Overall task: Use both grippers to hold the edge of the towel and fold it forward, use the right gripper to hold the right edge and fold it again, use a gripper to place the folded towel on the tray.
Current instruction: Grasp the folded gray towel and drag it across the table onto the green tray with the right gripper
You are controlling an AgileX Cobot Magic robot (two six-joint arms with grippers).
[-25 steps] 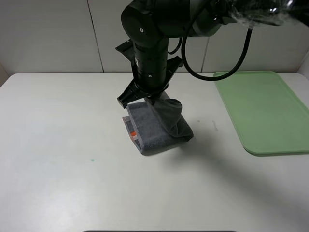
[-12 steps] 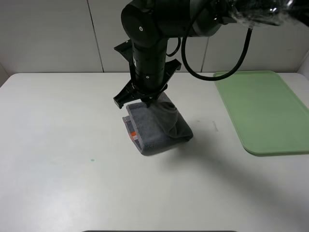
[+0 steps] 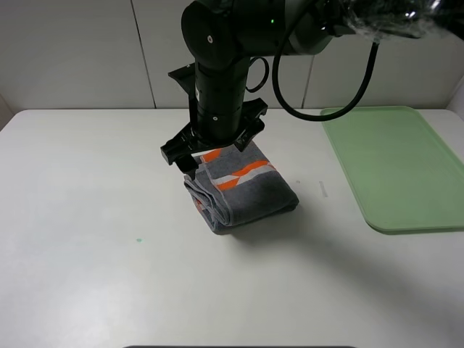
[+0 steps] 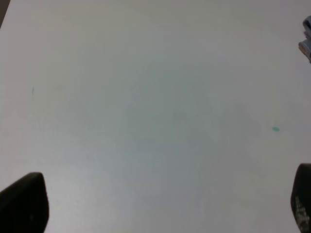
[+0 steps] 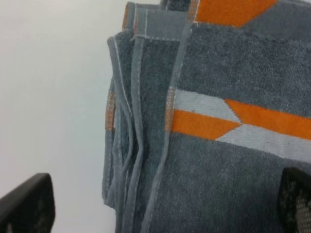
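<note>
The right gripper (image 3: 210,148) hung over the folded towel (image 3: 250,192), jaws spread wide and holding nothing (its tips were cut off in the wrist view). The grey towel, banded orange and pale, lay on the tabletop (image 3: 87,217), well apart from the tray (image 3: 399,167), its far end hidden behind the arm. The left gripper (image 4: 163,208) stood wide open and empty.

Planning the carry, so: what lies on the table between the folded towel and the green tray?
Bare table with one faint small mark, nothing else between towel and tray, as the exterior high view shows.
</note>
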